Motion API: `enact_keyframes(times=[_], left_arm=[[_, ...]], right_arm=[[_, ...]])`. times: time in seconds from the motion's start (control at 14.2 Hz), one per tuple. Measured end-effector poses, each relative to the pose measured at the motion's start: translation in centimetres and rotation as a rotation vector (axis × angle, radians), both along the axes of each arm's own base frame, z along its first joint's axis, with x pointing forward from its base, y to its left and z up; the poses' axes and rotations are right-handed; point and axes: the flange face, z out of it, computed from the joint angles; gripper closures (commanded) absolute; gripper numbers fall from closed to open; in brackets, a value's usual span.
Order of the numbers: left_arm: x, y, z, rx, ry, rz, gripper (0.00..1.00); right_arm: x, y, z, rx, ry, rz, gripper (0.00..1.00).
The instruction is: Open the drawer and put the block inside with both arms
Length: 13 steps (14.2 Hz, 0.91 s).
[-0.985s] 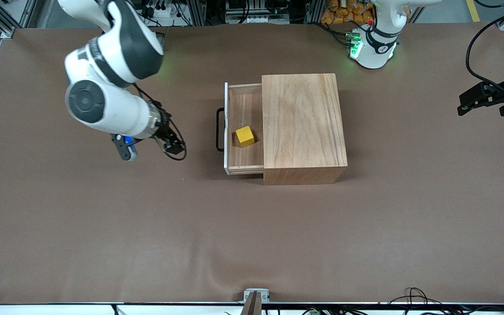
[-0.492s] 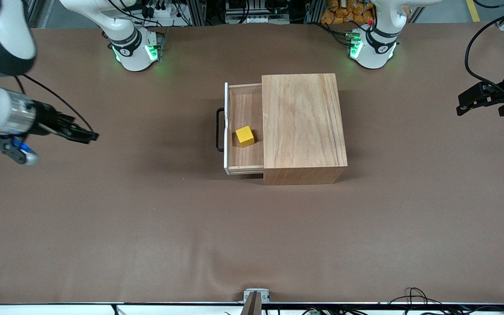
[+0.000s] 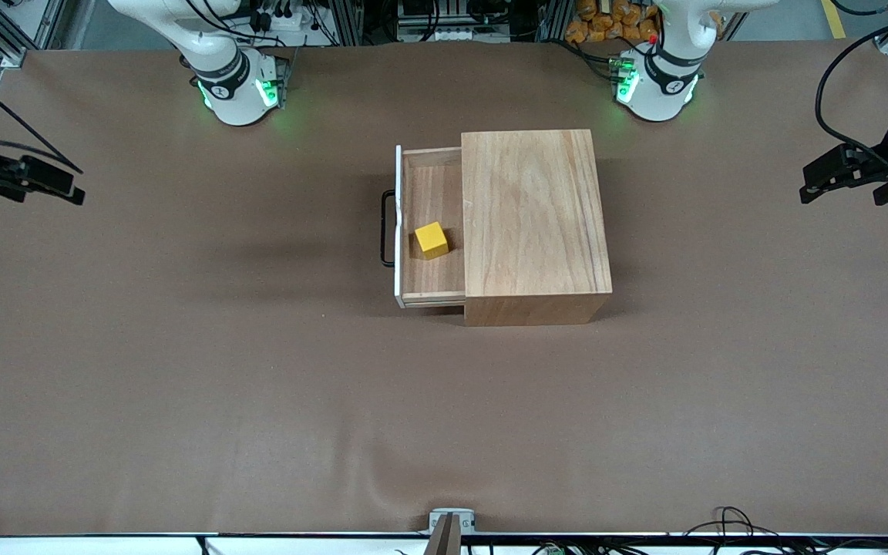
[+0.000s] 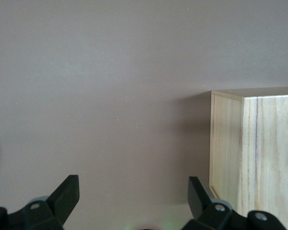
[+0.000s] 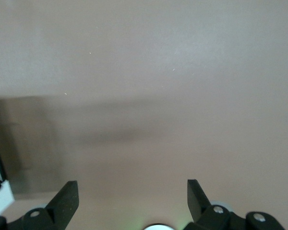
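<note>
The drawer (image 3: 422,196) stands pulled out of the light-wood box (image 3: 534,223), its black loop handle (image 3: 387,229) pointing toward the right arm's end of the table. The yellow block (image 3: 432,240) lies inside the drawer, close to the box's mouth. My right gripper (image 3: 66,185) hangs open and empty over bare table at its own end, well away from the drawer; the right wrist view shows its fingers (image 5: 67,196) spread over the brown mat. My left gripper (image 3: 810,185) waits open and empty at the left arm's end, with a corner of the box (image 4: 259,158) in its wrist view.
A brown mat (image 3: 259,385) covers the whole table. Both arm bases (image 3: 236,85) glow green along the edge farthest from the front camera. Cables trail near the left arm's end (image 3: 837,92).
My right arm has swung away from beside the drawer to the right arm's end of the table, gripper still open. The block, drawer and left arm have stayed put.
</note>
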Motion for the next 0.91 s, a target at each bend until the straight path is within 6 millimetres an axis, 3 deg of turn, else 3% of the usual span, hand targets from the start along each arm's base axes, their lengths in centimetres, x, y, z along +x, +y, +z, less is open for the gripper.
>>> enact_keyframes(times=[0.28, 0.49, 0.91], left_arm=[[0.0, -0.4, 0.1, -0.016, -0.001, -0.005, 0.00], [-0.1, -0.5, 0.1, -0.017, 0.002, -0.007, 0.00], [-0.2, -1.0, 0.1, -0.018, 0.008, -0.016, 0.00]], right_arm=[[-1.0, 2.9, 1.8, -0.069, -0.011, 0.076, 0.00], [-1.7, 2.1, 3.0, -0.070, -0.034, 0.057, 0.00], [-1.9, 2.1, 2.6, -0.076, -0.017, -0.021, 0.00]])
